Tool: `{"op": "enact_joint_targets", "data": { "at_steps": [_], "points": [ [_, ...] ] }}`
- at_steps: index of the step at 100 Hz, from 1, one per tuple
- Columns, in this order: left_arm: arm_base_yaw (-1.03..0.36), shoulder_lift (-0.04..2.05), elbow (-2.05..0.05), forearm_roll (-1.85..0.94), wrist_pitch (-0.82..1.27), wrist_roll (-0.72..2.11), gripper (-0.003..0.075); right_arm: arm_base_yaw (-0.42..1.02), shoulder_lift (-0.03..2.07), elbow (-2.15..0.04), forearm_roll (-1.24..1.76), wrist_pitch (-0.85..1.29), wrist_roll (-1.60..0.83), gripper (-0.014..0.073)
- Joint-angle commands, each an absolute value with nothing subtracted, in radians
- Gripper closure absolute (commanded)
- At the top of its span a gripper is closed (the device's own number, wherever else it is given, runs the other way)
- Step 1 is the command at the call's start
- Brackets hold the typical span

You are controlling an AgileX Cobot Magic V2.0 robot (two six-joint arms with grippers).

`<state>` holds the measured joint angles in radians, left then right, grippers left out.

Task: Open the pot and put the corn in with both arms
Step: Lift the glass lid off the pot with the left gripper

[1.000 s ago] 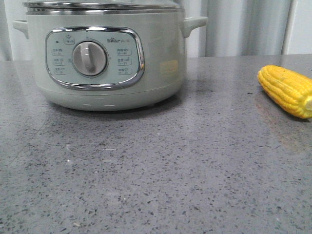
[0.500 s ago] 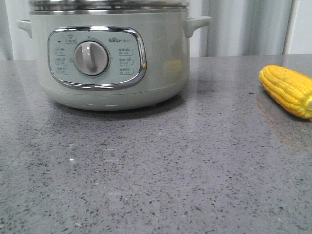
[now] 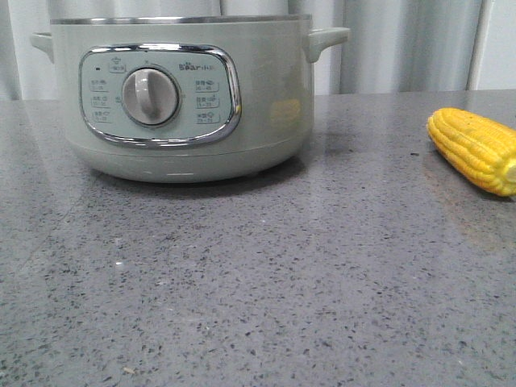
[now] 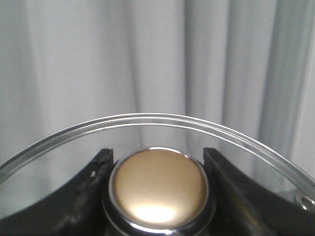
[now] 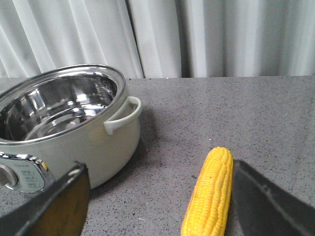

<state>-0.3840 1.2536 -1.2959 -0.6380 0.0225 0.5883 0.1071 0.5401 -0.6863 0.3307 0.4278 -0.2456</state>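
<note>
The pale-green pot (image 3: pixel 177 97) stands at the back left of the table, its lid off; the right wrist view shows its bare steel inside (image 5: pixel 54 105). The yellow corn (image 3: pixel 476 149) lies on the table at the right. My left gripper (image 4: pixel 156 162) is shut on the bronze knob (image 4: pixel 158 184) of the glass lid (image 4: pixel 147 119), held up in front of the curtain. My right gripper (image 5: pixel 160 201) is open low over the table, the corn (image 5: pixel 209 194) lying between its fingers, close to one. Neither gripper shows in the front view.
The grey speckled table (image 3: pixel 258 282) stretches bare in front of the pot. A pale curtain (image 5: pixel 221 34) hangs behind. The pot's side handle (image 5: pixel 123 115) points toward the corn.
The lid's steel rim sat on top of the pot in the front view; it has risen out of view, leaving the pot's rim bare. Corn has not moved.
</note>
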Motion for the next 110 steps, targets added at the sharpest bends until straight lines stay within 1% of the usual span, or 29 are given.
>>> {"op": "enact_joint_targets", "data": {
  "at_steps": [1, 18, 37, 63, 82, 96, 110],
  "points": [
    [-0.32, 1.162, -1.28, -0.618, -0.049, 0.584, 0.0626, 0.109, 0.553, -0.722, 0.331, 0.359, -0.258, 0.0105],
    [-0.184, 1.073, -1.12, -0.618, -0.056, 0.586, 0.0626, 0.109, 0.553, -0.722, 0.331, 0.359, -0.258, 0.0105],
    [-0.091, 0.998, -0.893, -0.681, -0.145, 0.586, 0.0625, 0.109, 0.553, -0.722, 0.331, 0.365, -0.258, 0.0105],
    [-0.07, 0.954, -0.669, -0.708, -0.392, 0.586, 0.0625, 0.109, 0.553, -0.719, 0.331, 0.367, -0.258, 0.0105],
    [-0.069, 0.956, -0.531, -0.815, -0.575, 0.586, 0.0625, 0.109, 0.553, -0.719, 0.331, 0.371, -0.258, 0.0105],
    [-0.069, 0.988, -0.442, -0.83, -0.593, 0.586, 0.0625, 0.109, 0.555, -0.719, 0.331, 0.371, -0.258, 0.0105],
    [-0.069, 1.03, -0.399, -0.83, -0.591, 0.581, 0.0625, 0.109, 0.557, -0.719, 0.331, 0.371, -0.258, 0.0105]
  ]
}}
